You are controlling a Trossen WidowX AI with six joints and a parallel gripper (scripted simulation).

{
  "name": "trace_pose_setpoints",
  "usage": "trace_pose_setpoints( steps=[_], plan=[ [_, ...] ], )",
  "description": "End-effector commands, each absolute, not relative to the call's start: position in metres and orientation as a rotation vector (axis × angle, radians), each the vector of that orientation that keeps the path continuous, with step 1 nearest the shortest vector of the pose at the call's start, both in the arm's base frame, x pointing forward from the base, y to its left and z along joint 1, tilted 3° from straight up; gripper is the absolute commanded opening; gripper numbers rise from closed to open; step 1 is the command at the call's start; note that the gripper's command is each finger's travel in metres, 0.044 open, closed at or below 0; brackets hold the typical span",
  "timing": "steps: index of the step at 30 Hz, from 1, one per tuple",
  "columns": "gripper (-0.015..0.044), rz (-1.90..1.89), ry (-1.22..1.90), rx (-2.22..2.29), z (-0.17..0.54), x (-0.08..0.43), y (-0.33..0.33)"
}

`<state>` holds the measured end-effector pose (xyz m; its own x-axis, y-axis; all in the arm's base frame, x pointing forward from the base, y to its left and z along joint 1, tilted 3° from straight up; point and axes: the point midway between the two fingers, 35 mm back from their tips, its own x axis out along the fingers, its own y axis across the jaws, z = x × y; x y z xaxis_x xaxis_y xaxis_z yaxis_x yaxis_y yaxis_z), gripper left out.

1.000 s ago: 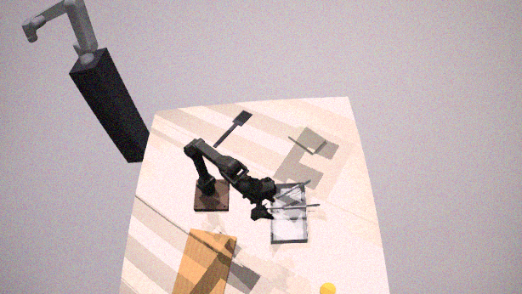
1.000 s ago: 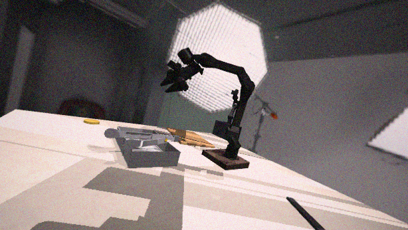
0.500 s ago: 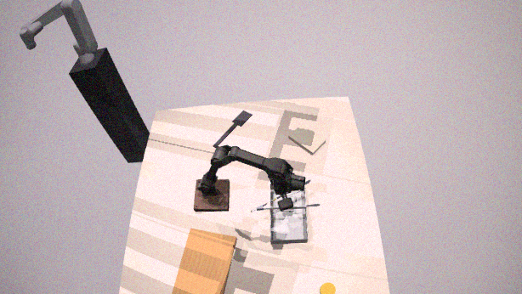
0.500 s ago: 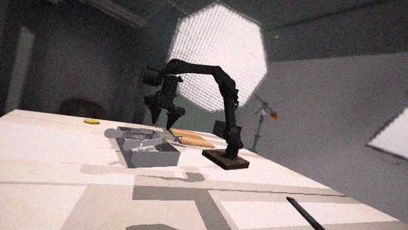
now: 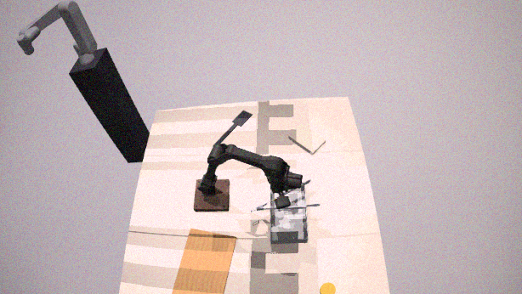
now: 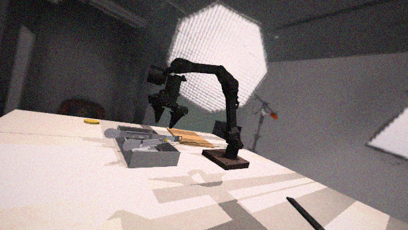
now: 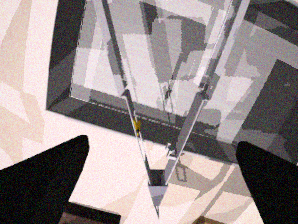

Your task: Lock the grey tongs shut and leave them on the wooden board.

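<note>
The grey tongs [image 5: 312, 206] [image 6: 111, 133] [image 7: 192, 117] lie spread in a V across the grey roasting tin [image 5: 289, 239] [image 6: 154, 159] [image 7: 60, 75]. Their hinge end sticks out past the tin's wall on the robot base's side, and the wide tips reach over the far side. A small yellow mark shows on one arm. My gripper [image 6: 164, 124] [image 7: 164, 145] is open and empty, pointing down above the tongs' hinge half, with one finger to each side in the wrist view. In the top view the arm partly hides it. The wooden board [image 5: 204, 268] [image 6: 193, 139] lies apart from the tin, with nothing seen on it.
A yellow disc [image 5: 327, 288] [image 6: 92, 121] lies beyond the tin. The brown base plate [image 5: 212, 204] carries my arm. A dark spatula-like tool [image 5: 242, 118] and a pale angular plate [image 5: 318, 145] lie on the other side. A grey arm stands on a black pedestal [image 5: 110, 98] beside the table.
</note>
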<state>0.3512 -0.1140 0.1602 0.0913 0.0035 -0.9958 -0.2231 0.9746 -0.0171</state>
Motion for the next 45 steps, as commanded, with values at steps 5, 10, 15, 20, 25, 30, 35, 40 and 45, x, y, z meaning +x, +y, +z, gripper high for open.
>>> trace_pose_setpoints(
  steps=[5,10,15,20,25,30,35,40,45],
  plan=[
    [0.044,0.161,1.475,-0.179,0.151,0.353,-0.115],
    [0.044,0.161,1.474,-0.179,0.143,0.355,-0.115],
    [0.044,0.161,1.474,-0.179,0.135,0.356,-0.115],
    [0.044,0.161,1.474,-0.179,0.127,0.357,-0.116],
    [0.044,0.161,1.474,-0.179,0.119,0.358,-0.116],
    [0.044,0.161,1.474,-0.179,0.111,0.359,-0.116],
    [0.044,0.161,1.474,-0.179,0.103,0.36,-0.116],
    [0.044,0.161,1.474,-0.178,0.094,0.36,-0.116],
    [0.044,0.161,1.474,-0.178,0.086,0.36,-0.116]
  ],
)
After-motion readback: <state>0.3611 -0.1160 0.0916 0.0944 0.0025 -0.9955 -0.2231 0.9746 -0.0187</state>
